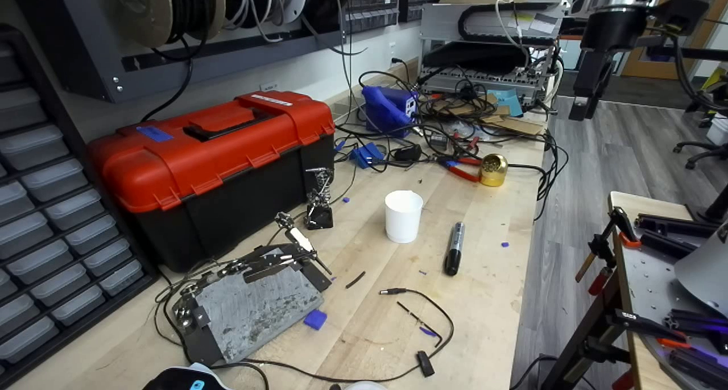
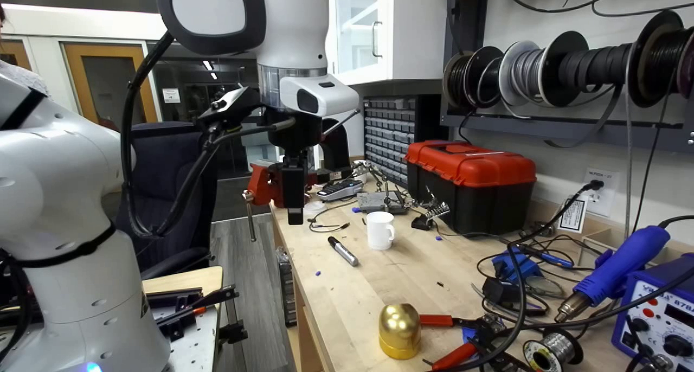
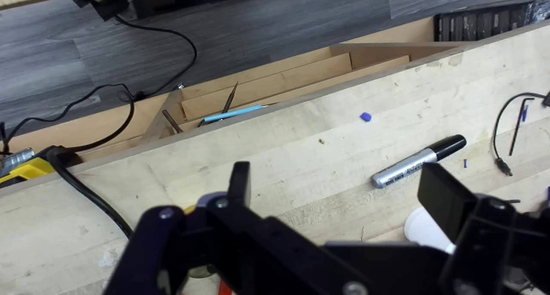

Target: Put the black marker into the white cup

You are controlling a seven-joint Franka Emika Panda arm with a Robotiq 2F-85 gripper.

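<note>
In an exterior view there's a red-and-black toolbox (image 1: pixel 219 177) over on the left, then a white mug (image 1: pixel 403 218) standing upright around mid-frame, and a bit lower to its right the black-capped King Size marker (image 1: pixel 454 249), just lying on the wooden workbench (image 1: pixel 483 322). The gripper (image 1: pixel 584 109) is way up in the upper right, and in the wrist view it's spread wide, holding nothing.

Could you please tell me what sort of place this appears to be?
Probably an electronics workshop or lab, judging by the row of wire spools, the blue hot-air tool and the small roll of what looks like solder.
</note>
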